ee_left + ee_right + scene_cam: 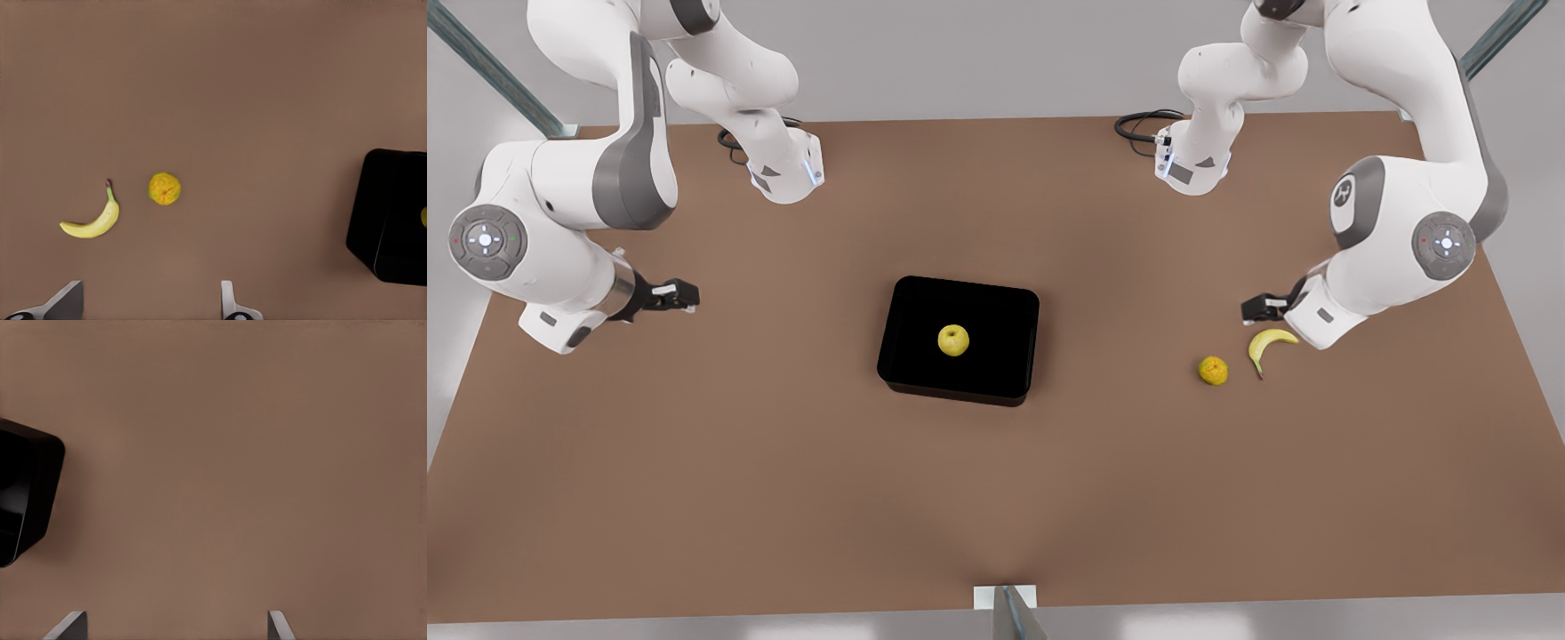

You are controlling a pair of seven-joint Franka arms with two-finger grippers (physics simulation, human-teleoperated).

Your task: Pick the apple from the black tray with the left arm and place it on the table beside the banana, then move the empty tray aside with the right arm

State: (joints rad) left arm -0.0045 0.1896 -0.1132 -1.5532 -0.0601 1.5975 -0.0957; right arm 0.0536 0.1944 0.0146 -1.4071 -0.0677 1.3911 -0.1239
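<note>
On the front view's left, the right gripper (690, 295) waits above bare desk (694, 462), jaws wide. In the middle, the apple (953, 340) sits in the black tray (911, 307). It looks round, firm and smooth, so a grip across its widest part seems best. On the front view's right, near the banana (1270, 343) and an orange (1213, 371), hangs the left gripper (1250, 308), jaws wide.
</note>
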